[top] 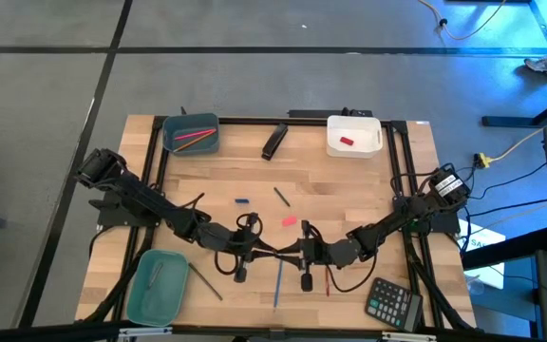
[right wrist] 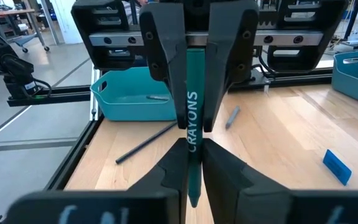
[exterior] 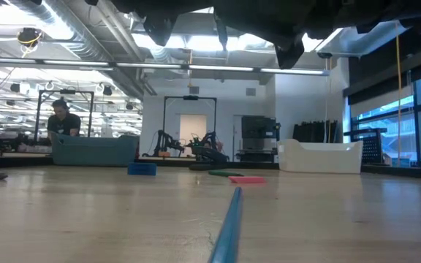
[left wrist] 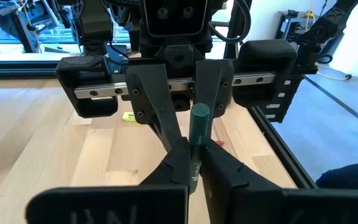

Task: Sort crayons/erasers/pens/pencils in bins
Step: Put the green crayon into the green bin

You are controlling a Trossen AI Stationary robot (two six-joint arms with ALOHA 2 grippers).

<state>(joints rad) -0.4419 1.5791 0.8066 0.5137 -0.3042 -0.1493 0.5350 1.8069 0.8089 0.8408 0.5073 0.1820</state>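
— What's the left gripper (left wrist: 193, 163) doing?
— Its fingers are pressed together on one end of a green crayon (right wrist: 194, 112), above the middle of the table near the front edge.
— And the right gripper (right wrist: 192, 152)?
— Nose to nose with it, pinching the other end of the same crayon. The stick is held between the two, clear of the wood, and the word CRAYONS runs along it.
— What lies just beneath them?
— A blue pencil (top: 278, 280) lies on the boards just in front of the grippers, with a thin dark red pen (top: 328, 281) to its right. A pink eraser (top: 290, 221) lies just behind them.
— And the bins?
— The teal bin (top: 150, 294) sits at the front left corner with a grey pen (right wrist: 157, 97) inside it. Another dark pen (top: 206, 282) lies loose on the table beside it. The blue-grey bin (top: 167, 133) at the back left holds a pink-red pencil and an orange-brown one. The white bin (top: 333, 142) at the back right holds a red eraser (top: 347, 142).
— Anything else?
— A black stapler (top: 274, 141) lies between the two back bins, and a calculator (top: 393, 302) sits at the front right.
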